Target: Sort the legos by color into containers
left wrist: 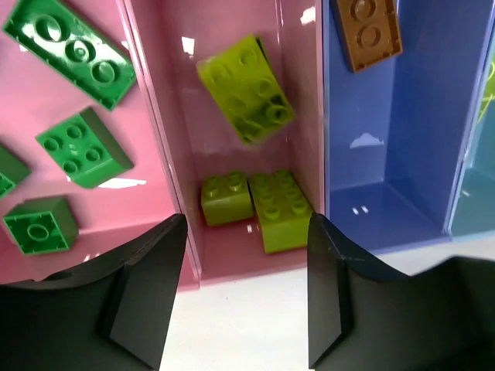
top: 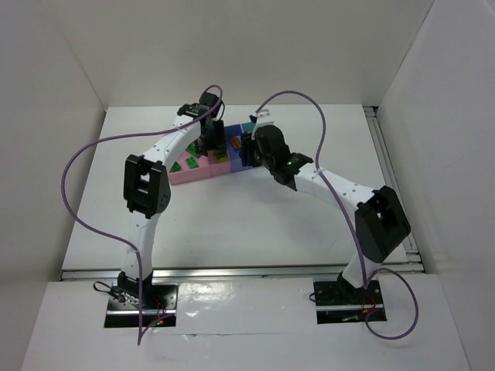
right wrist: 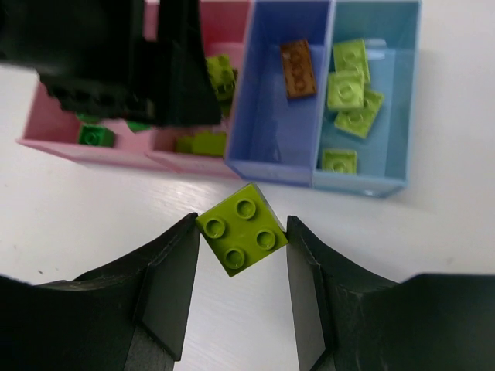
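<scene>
— Four joined bins (right wrist: 271, 171) were filled how?
— Dark green bricks (left wrist: 81, 147) were kept in one pink bin (left wrist: 131, 201), yellow-green bricks (left wrist: 246, 89) in the next pink bin (left wrist: 224, 23), and an orange-brown brick (right wrist: 298, 68) in the blue bin (right wrist: 267, 131).
— The claws?
— One lime brick (right wrist: 241, 229) was clamped by the right gripper (right wrist: 242, 232), short of the bins. The left gripper (left wrist: 246, 224) was spread apart, empty.

Robot lab cell: white worktop (top: 232, 224) boxed in by plain white panels (top: 232, 46), left arm (top: 147, 185) & right arm (top: 379, 224) bolted at near edge.

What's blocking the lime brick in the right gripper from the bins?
The left gripper hangs over the two pink bins, hiding much of them. Nothing visible stands between the lime brick and the light blue bin.
</scene>
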Robot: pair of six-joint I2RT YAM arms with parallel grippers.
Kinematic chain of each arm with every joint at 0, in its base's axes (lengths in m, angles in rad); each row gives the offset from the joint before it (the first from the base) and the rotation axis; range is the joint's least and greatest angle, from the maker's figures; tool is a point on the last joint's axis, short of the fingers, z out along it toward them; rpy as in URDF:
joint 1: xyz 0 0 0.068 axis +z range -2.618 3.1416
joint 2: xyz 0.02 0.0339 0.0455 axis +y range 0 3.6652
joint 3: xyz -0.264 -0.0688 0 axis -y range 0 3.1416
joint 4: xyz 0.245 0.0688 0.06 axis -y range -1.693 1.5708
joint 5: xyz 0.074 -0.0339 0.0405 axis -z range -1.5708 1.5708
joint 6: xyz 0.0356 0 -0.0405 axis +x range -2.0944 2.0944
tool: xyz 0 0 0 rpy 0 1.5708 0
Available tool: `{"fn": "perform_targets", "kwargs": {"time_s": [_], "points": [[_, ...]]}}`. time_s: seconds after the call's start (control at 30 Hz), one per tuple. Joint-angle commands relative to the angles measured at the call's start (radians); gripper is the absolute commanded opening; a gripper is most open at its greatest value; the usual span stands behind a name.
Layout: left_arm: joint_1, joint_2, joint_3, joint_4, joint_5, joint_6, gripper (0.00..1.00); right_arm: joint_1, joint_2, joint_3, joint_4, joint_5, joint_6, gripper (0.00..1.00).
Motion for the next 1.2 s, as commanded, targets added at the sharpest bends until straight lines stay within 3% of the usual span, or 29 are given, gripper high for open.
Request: {"fn": "perform_targets", "kwargs": {"time_s": [0.0,0.2,0.4,0.53,0.6,0.7,0.77,0.83,1.0,1.1,1.17], "points": [[-0.007,-0.057,0.060,-0.027,0.008,0.012,0.68,-0.003,0.052,0.099,0.036,-0.035,-0.015,0.41],[0.087,-0.229,0.020,-0.027,-0.040,-0.017,0.68,-0.003,0.203,0.212,0.084,-0.093,-0.015,0.41],[0.274,-0.465,-0.226,0.010,0.031,-0.091,0.70,0.006,0.345,0.364,0.084,-0.107,-0.024,0.41],[0.325,-0.556,-0.365,0.042,0.075,-0.091,0.70,0.006,0.453,0.444,0.084,-0.107,-0.024,0.41],[0.339,-0.567,-0.406,0.042,0.085,-0.091,0.70,0.006,0.499,0.528,0.066,-0.107,-0.024,0.51],[0.349,-0.579,-0.415,0.042,0.094,-0.071,0.70,0.006,0.615,0.730,-0.026,-0.107,-0.039,0.85],[0.349,-0.590,-0.425,0.042,0.094,-0.071,0.70,0.006,0.632,0.783,-0.079,-0.093,-0.062,0.89],[0.349,-0.590,-0.435,0.051,0.104,-0.071,0.70,0.017,0.596,0.744,-0.042,-0.066,-0.071,0.94],[0.349,-0.590,-0.454,0.061,0.117,-0.081,0.70,0.017,0.369,0.529,0.062,0.086,-0.058,0.96],[0.349,-0.590,-0.477,0.080,0.126,-0.081,0.70,0.008,0.237,0.383,0.062,0.232,-0.012,1.00],[0.349,-0.599,-0.488,0.081,0.126,-0.081,0.70,-0.005,0.185,0.304,-0.029,0.322,0.057,1.00]]}}
